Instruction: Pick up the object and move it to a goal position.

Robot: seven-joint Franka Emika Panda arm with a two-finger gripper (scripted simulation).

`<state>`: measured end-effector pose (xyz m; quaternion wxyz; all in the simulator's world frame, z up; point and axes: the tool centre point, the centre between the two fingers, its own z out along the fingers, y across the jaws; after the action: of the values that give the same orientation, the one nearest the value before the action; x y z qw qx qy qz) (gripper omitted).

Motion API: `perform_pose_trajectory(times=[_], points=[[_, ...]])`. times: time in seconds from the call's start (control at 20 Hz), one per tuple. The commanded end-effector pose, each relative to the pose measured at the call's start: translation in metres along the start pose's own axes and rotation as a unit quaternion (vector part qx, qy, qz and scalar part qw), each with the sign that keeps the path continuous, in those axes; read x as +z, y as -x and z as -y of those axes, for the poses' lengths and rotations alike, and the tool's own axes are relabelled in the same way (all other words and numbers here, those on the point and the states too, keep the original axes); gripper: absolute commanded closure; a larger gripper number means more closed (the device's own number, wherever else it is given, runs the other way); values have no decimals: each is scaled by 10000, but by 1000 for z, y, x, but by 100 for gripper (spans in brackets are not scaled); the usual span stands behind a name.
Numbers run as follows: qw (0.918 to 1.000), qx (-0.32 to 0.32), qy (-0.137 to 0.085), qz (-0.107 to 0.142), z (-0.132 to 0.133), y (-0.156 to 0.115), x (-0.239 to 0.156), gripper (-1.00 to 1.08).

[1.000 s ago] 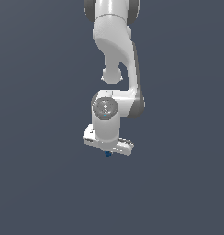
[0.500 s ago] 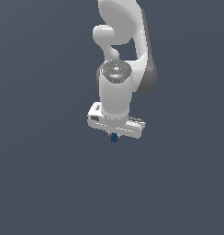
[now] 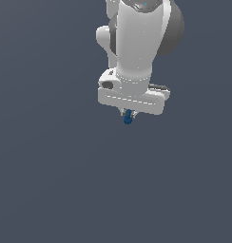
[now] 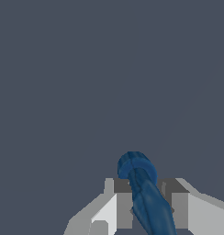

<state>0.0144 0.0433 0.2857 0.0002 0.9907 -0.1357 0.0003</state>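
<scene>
The object point(image 3: 128, 117) is a tiny dark blue lumpy piece that pokes out below the white gripper point(image 3: 128, 114) in the exterior view. In the wrist view the object point(image 4: 143, 193) is an elongated blue shape with a rounded end, clamped between the two grey fingers point(image 4: 122, 202). The gripper point(image 4: 143, 206) is shut on it. The arm's white body fills the upper middle of the exterior view, and the hand hangs high above the plain grey ground. No goal marker shows in either view.
Only a flat dark grey surface point(image 3: 51, 180) surrounds the arm in both views. No other objects, containers or edges show.
The arm has risen and come closer to the exterior camera over the last second, carrying the blue object in the shut gripper, drifting towards the exterior view's right.
</scene>
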Motion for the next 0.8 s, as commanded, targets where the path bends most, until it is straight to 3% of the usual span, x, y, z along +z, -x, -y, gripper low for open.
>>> perform_pose_trajectory(times=[0.0,0.4,0.75], points=[[10000,1,4,1,5,11,-26,108],[10000,1,4,1,20,35,-93,108],[10000,1,1,2,26,45,-121,108]])
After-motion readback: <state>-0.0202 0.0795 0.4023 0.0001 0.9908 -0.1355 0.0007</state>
